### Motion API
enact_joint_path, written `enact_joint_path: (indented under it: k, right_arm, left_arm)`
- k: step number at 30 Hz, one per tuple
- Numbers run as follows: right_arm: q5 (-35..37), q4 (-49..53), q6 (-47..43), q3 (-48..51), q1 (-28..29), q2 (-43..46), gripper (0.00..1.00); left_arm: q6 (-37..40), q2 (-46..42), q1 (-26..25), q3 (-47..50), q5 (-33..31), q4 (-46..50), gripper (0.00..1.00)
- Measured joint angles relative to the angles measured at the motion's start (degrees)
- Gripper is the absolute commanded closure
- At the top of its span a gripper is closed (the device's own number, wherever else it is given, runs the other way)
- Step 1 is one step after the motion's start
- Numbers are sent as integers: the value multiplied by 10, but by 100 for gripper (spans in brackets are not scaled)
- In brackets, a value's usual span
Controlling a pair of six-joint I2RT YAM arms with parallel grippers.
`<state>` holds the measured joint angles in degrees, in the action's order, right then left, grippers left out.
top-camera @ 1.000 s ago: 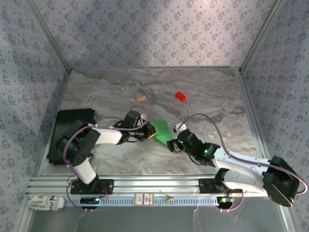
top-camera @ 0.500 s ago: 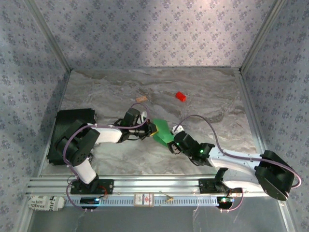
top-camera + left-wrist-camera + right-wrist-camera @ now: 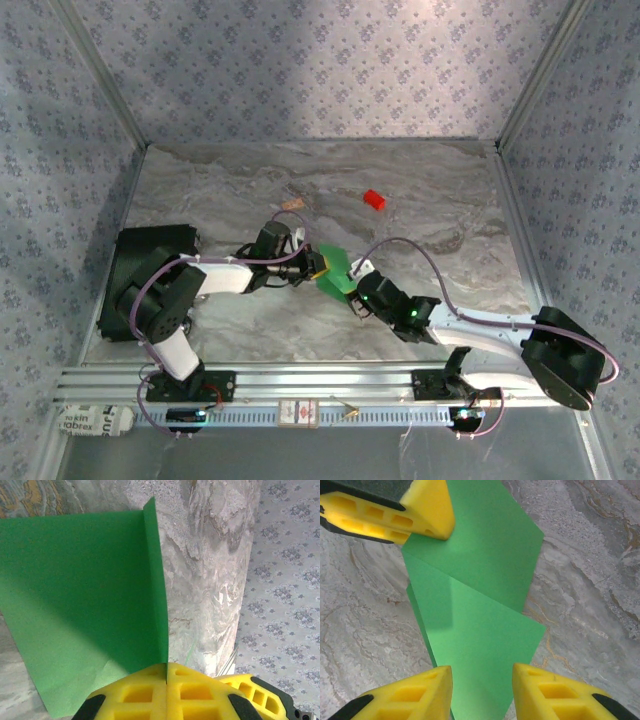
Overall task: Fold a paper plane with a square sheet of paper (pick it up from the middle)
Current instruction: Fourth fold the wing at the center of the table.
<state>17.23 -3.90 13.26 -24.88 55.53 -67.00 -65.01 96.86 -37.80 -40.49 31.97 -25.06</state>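
Note:
The square sheet of paper is bright green and lies part-folded on the marble table, with overlapping flaps and one edge standing up. My left gripper is shut on its left end. In the left wrist view the yellow pads meet on the raised fold of the paper at the left gripper. My right gripper is at the sheet's near right end. In the right wrist view the right gripper is open, straddling the paper, with the left gripper's fingers at the far end.
A small red block and a tiny tan cork-like piece lie further back on the table. A black box sits at the left beside the left arm. An aluminium rail runs along the near edge, and patterned walls enclose the table.
The right arm has turned and dipped a little, and its jaws have narrowed. The left gripper has finished closing on the paper's edge, and the sheet has shifted a little.

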Motion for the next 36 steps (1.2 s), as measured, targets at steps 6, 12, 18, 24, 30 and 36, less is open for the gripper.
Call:
enact_joint_path:
  k: [6, 12, 18, 24, 30, 36]
  right_arm:
    - [-1, 0, -24, 0, -3, 6, 61]
    - [-14, -7, -51, 1, 9, 11, 59]
    - [-7, -23, -72, 1, 43, -7, 60]
    - [50, -25, -70, 1, 67, -63, 63]
    - [85, -28, -62, 1, 71, -94, 65]
    - [99, -39, -61, 1, 73, -111, 70]
  left_arm:
    - [0, 0, 0, -3, 2, 3, 100]
    - [0, 0, 0, -4, 2, 5, 100]
    - [0, 0, 0, -3, 2, 5, 100]
    - [0, 0, 0, -3, 2, 6, 100]
    - [0, 0, 0, -3, 2, 7, 100]
    - [0, 0, 0, -4, 2, 9, 100]
